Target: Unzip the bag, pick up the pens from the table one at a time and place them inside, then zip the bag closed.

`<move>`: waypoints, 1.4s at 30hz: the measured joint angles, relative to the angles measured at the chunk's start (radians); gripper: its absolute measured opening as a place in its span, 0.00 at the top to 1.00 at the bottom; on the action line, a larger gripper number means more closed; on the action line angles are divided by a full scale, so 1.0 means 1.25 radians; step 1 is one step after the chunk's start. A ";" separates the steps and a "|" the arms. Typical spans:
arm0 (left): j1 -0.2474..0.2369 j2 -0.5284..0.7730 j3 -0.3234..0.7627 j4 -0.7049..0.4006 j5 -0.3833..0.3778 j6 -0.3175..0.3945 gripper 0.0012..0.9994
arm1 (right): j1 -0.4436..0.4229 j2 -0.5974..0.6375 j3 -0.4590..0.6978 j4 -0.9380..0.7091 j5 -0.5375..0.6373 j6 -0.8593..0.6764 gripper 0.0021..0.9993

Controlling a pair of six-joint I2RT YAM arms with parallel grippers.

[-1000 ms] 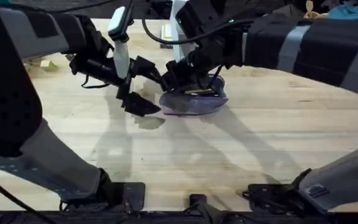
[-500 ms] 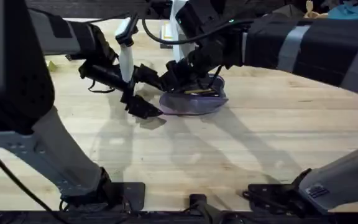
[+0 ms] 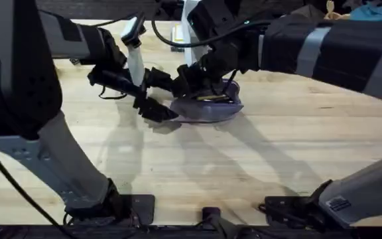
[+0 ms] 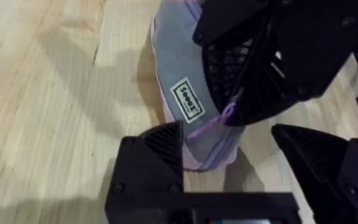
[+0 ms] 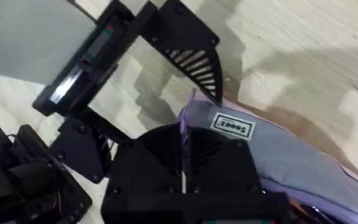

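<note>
The grey bag (image 3: 207,108) with lilac edging lies on the table (image 3: 277,159), its top partly open. A thin yellow pen (image 3: 212,98) shows inside the opening. My right gripper (image 3: 186,83) is at the bag's left end, shut on the purple zipper pull (image 5: 184,132). From the left, my left gripper (image 3: 167,99) is open, one finger on each side of that same end. In the left wrist view, the bag's end with its white label (image 4: 186,102) lies between my fingers (image 4: 153,152), and the right gripper pinches the purple pull (image 4: 221,117) just beyond.
A flat clear box with a yellow label (image 3: 177,33) lies at the back of the table behind the arms. Both arms crowd the bag's left end. Bare wood extends in front of and to the right of the bag.
My left gripper has moved right and slightly back, closing in on the bag's left end. The right gripper and the bag have stayed where they were.
</note>
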 joint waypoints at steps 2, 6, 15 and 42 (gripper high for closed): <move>-0.005 0.011 0.000 0.003 0.001 0.000 0.13 | 0.000 0.000 0.000 0.000 0.000 0.000 0.97; -0.009 0.036 0.000 0.008 0.009 -0.002 0.28 | 0.000 0.000 0.000 0.000 0.000 0.000 0.97; -0.008 0.041 0.004 0.019 0.019 -0.003 0.76 | 0.000 0.000 0.000 0.000 -0.005 0.000 0.97; -0.012 0.041 0.005 0.020 0.044 -0.003 0.96 | -0.137 -0.021 0.000 -0.067 -0.063 0.000 0.97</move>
